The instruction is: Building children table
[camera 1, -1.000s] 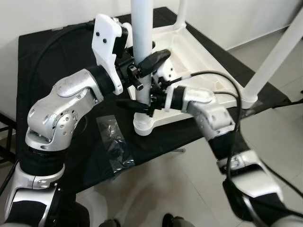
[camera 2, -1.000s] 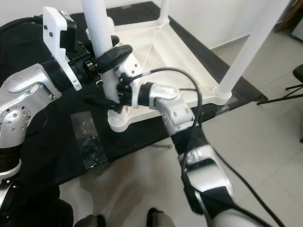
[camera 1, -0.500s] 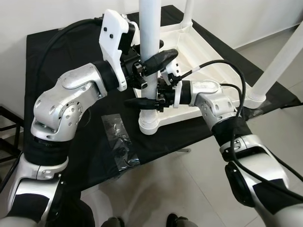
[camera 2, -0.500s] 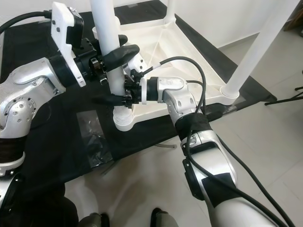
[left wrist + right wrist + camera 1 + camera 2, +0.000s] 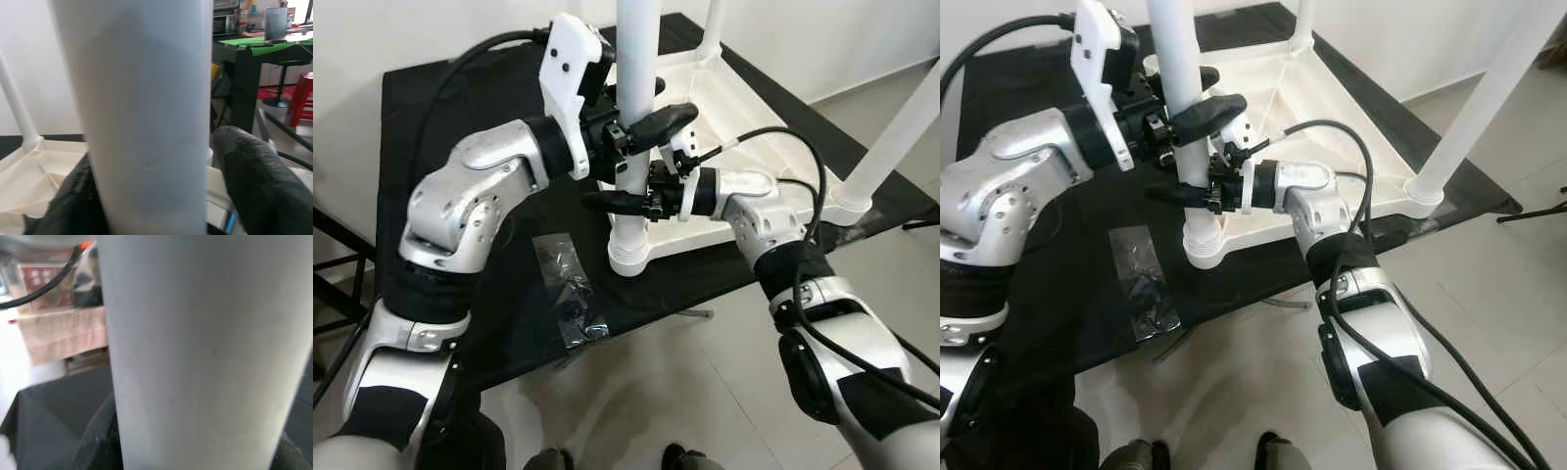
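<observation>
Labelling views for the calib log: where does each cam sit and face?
Left eye, right eye: head, looking down at white table leg, upturned tabletop, both arms.
Left wrist: along left claw, fingers around the leg.
Right wrist: along right claw, against the leg lower down.
Shared: all four show that leg.

table leg [image 5: 634, 59]: white | tabletop [image 5: 744, 108]: white | cloth [image 5: 460, 108]: black | floor [image 5: 705, 392]: grey
</observation>
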